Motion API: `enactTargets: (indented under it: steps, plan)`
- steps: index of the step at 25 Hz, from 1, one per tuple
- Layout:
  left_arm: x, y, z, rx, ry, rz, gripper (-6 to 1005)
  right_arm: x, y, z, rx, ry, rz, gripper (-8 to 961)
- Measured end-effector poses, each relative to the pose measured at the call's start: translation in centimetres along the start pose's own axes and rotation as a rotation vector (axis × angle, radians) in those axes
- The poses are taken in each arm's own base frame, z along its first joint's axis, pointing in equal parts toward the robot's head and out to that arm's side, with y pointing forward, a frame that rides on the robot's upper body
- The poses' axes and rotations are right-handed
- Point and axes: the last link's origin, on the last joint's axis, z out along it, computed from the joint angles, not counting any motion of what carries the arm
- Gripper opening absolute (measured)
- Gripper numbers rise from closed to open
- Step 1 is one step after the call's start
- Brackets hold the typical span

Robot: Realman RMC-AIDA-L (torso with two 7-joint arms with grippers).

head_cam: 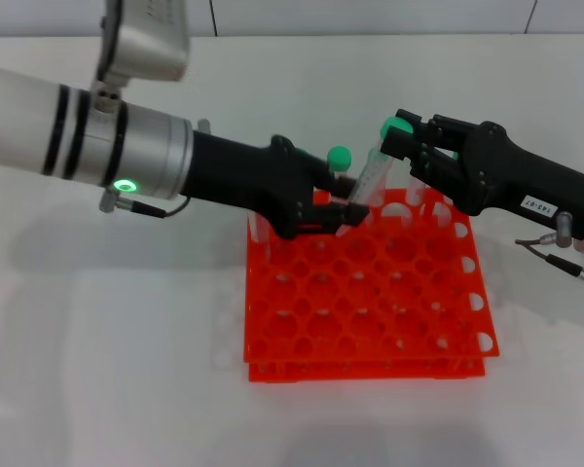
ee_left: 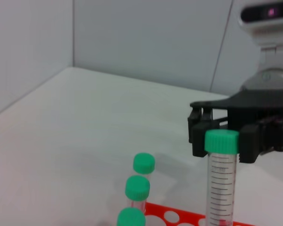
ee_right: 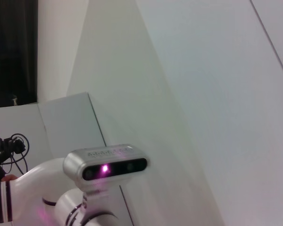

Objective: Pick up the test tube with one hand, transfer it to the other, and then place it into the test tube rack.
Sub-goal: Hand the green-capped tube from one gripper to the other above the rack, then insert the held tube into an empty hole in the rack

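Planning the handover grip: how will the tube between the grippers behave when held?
The test tube looks rigid and probably light, being clear and nearly empty. Its smooth round wall may slip or pivot between the left gripper and right gripper.

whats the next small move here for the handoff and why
Probably release with the left gripper, now that the right one has closed on the test tube just under its green cap. The left gripper is letting go of the tube low on its body, tilted above the back of the test tube rack, and the right fingers already flank the cap.
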Motion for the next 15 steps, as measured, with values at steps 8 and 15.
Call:
enactTargets:
  steps: [8, 15]
  plan:
    - [-0.2, 0.8, -1.6, 0.006, 0.042, -0.022, 455, 0.1, 0.1, -0.4, 0.006, 0.0, 0.005, 267]
    - [0.2, 2.3, -3.9, 0.01, 0.082, -0.035, 629, -0.2, -0.1, -0.6, -0.002, 0.003, 0.001, 272]
